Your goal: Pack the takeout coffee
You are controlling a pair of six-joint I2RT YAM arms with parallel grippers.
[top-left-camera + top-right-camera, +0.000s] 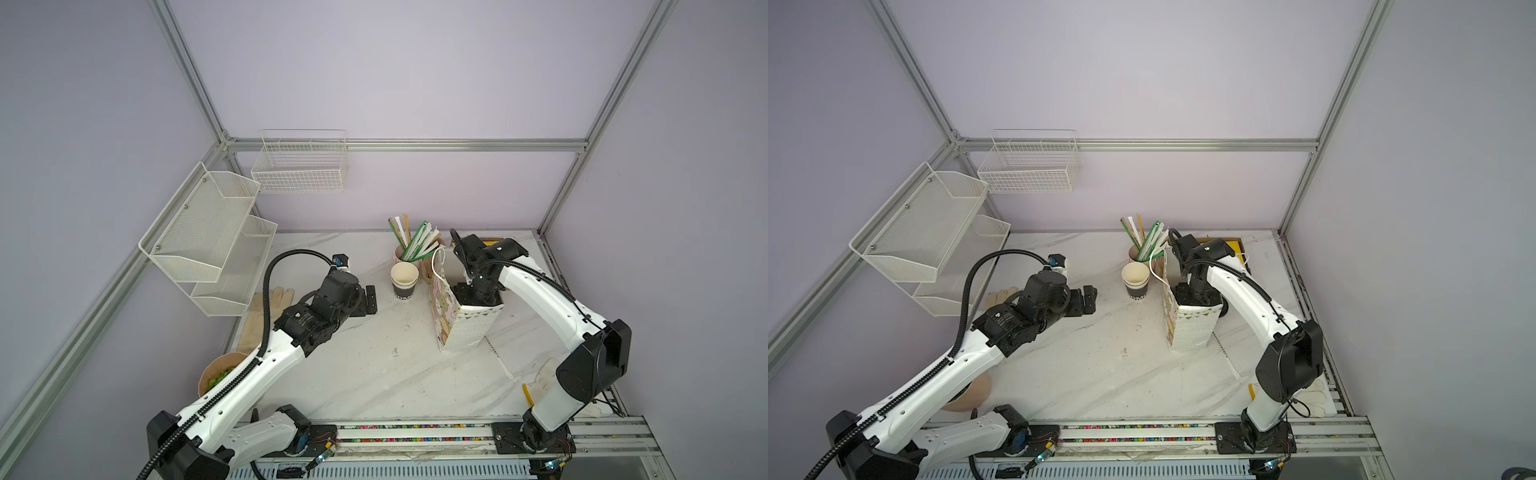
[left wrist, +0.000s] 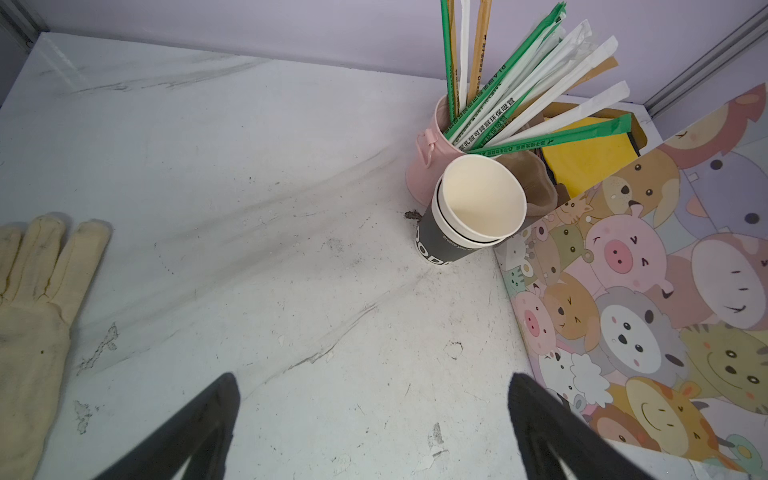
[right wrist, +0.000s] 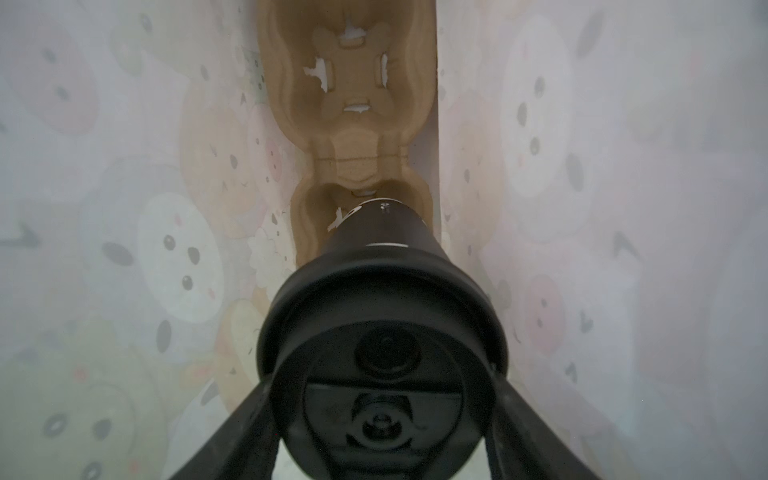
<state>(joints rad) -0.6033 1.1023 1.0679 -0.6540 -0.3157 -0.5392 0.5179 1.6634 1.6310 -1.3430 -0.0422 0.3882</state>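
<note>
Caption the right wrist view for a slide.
Right end effector holds a lidded black cup inside the bag, over a pulp carrier.

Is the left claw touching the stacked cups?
Apart. The left wrist view shows bare table between the left gripper and the stacked cups.
</note>
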